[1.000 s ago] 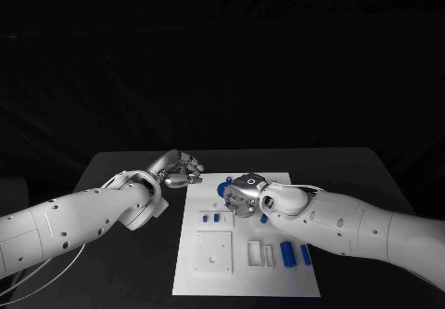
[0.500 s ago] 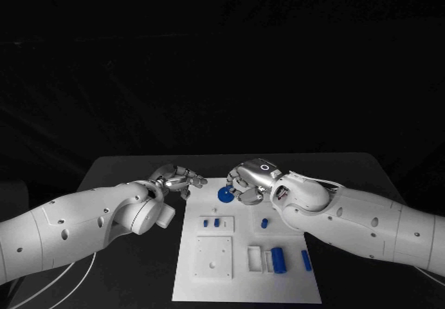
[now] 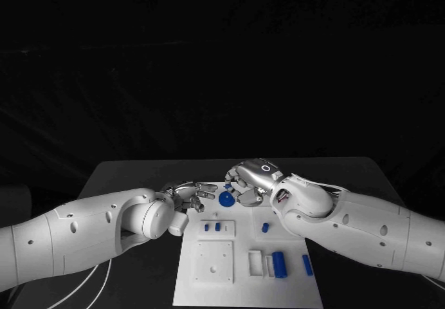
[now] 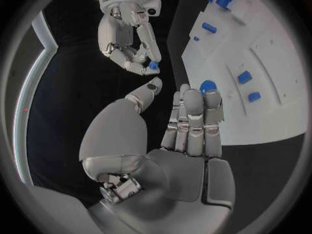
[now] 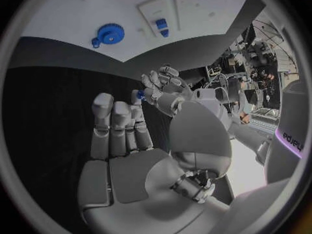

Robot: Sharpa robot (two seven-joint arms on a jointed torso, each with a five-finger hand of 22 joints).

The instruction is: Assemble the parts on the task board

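Black table [image 3: 139, 170]; right hand [image 3: 249, 181] pinches blue part [image 5: 138, 94].

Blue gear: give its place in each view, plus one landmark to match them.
Head view: blue gear at the far end of the white task board.
Left wrist view: gear peeks out just past the fingertips of the left hand.
Right wrist view: gear lies in full view on the board, beyond the right hand.
Shared landmark: the task board.
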